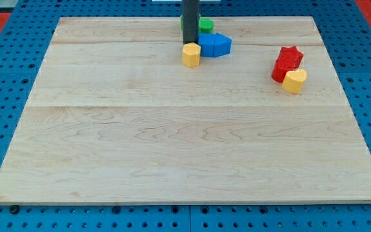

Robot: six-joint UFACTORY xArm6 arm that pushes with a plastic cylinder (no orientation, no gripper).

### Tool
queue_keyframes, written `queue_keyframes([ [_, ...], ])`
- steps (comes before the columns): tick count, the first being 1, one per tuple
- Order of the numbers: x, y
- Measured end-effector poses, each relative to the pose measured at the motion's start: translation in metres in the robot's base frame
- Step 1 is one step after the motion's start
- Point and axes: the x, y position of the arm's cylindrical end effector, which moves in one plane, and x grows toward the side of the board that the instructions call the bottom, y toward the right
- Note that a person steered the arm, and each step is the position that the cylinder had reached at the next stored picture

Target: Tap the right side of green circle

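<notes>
One target: green circle (205, 26) | my tip (190, 44) bare, holding nothing, left of circle, touching yellow block (190, 54) | circle around blue block (214, 45), strike rightward face gently.

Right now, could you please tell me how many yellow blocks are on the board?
2. One yellow block sits near the view's top centre, just below my tip; the other yellow block lies at the view's right, touching the red block.
</notes>
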Motion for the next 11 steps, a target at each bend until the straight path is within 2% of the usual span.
queue_keyframes([
  [3,-0.005,0.087],
  [5,-0.047,0.101],
  [7,-0.065,0.079],
  [9,-0.046,0.043],
  [11,-0.025,0.036],
])
